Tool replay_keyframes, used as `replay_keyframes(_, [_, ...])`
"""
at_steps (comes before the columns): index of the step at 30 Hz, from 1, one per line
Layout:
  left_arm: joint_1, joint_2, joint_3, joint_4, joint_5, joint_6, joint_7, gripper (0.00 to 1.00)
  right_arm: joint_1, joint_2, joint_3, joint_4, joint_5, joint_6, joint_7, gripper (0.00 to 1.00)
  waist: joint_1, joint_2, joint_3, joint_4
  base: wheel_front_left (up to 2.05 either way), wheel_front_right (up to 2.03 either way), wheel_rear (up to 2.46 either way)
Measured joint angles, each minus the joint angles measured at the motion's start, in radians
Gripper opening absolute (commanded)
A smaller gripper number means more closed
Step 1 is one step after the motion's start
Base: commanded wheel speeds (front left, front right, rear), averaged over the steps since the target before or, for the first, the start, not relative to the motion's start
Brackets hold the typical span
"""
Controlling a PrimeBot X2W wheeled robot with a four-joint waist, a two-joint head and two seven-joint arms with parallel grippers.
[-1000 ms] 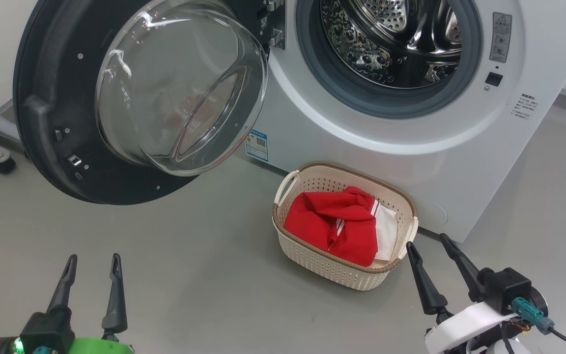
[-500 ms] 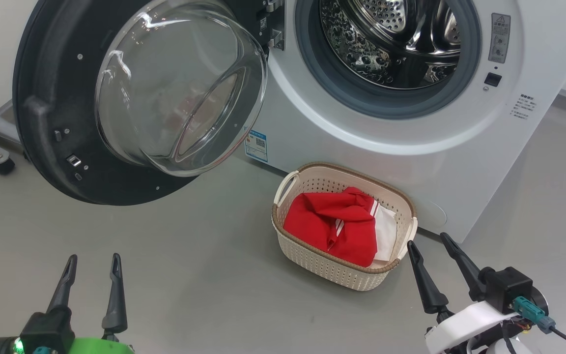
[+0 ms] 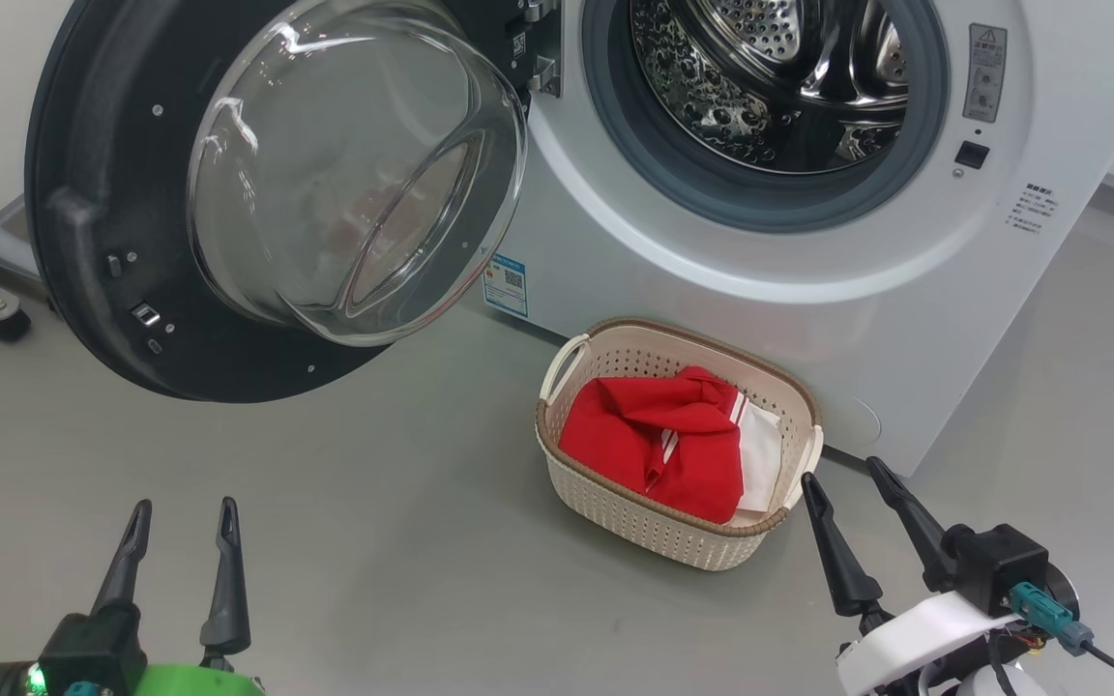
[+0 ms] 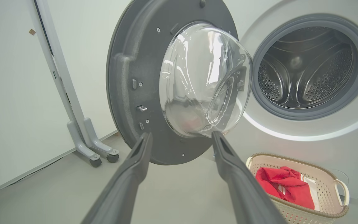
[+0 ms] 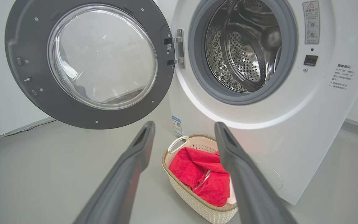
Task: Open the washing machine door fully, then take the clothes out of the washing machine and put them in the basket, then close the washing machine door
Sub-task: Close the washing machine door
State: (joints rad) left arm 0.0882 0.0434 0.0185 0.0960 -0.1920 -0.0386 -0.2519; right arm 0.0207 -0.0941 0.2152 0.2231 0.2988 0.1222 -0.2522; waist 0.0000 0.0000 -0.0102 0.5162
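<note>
Both grippers are hanging released and empty before the washing machine (image 3: 808, 319), with the clothes (image 3: 659, 440) lying in the basket (image 3: 654, 527).

The washing machine door (image 3: 93, 242) is standing swung wide on its hinge at the left of the grey rubber ring (image 3: 615, 126), its glass bowl (image 3: 354, 174) bulging out toward the robot. The red garments with thin white stripes and the white cloth piece (image 3: 762, 454) are sitting inside the cream basket, which is resting on the grey floor (image 3: 373, 503) just in front of the machine's lower panel, near the blue label sticker (image 3: 506, 285). The left gripper (image 3: 185, 504) is hovering over bare floor, fingers spread and grasping nothing, well apart from the door. The right gripper (image 3: 839, 471) is hovering just beside the basket's right end, fingers likewise spread and grasping nothing.
</note>
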Motion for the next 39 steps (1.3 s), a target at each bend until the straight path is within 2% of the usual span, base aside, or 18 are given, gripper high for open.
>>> replay_keyframes(6, [0.000, 0.000, 0.000, 0.000, 0.000, 0.000, 0.000, 0.99, 0.000, 0.000, 0.000, 0.000, 0.000, 0.000, 0.000, 1.00, 0.0000, 0.0000, 0.001, 0.001, 0.00, 0.00, 0.00])
replay_keyframes(7, [0.000, 0.000, 0.000, 0.000, 0.000, 0.000, 0.000, 0.44, 0.000, 0.000, 0.000, 0.000, 0.000, 0.000, 0.000, 1.00, 0.0000, 0.0000, 0.002, 0.001, 0.00, 0.00, 0.00])
replay_keyframes(8, [0.000, 0.000, 0.000, -0.001, 0.000, 0.000, 0.000, 0.00, 0.000, 0.000, 0.000, 0.000, 0.000, 0.000, 0.000, 1.00, 0.0000, 0.0000, 0.002, 0.001, 0.00, 0.00, 0.00])
replay_keyframes(15, [0.000, 0.000, 0.004, -0.007, 0.000, -0.001, 0.000, 0.00, 0.000, 0.000, -0.001, -0.002, 0.000, 0.000, 0.000, 1.00, 0.0000, 0.0000, 0.005, 0.002, 0.00, 0.00, 0.00])
replay_keyframes(23, [-0.012, 0.021, 0.067, -0.064, -0.008, -0.007, 0.000, 0.00, 0.000, -0.016, 0.015, -0.008, -0.006, 0.000, 0.000, 1.00, 0.0000, 0.0000, 0.041, 0.005, 0.00, 0.00, 0.00])
replay_keyframes(29, [-0.093, 0.081, 0.143, -0.119, -0.049, -0.029, 0.000, 0.00, 0.000, -0.041, 0.019, -0.021, -0.022, 0.000, 0.000, 1.00, 0.0000, 0.0000, 0.084, 0.006, 0.00, 0.00, 0.00])
replay_keyframes(34, [-0.148, 0.161, 0.248, -0.130, -0.113, -0.037, -0.001, 0.00, -0.017, -0.066, 0.034, -0.028, -0.039, 0.000, 0.000, 1.00, 0.0000, 0.0000, 0.130, -0.001, 0.00, 0.00, 0.00])
replay_keyframes(39, [-0.231, 0.227, 0.336, -0.098, -0.237, -0.056, 0.039, 0.00, -0.045, -0.094, 0.032, -0.048, -0.048, 0.000, 0.001, 1.00, 0.0000, 0.0000, 0.178, -0.021, 0.00, 0.00, 0.00])
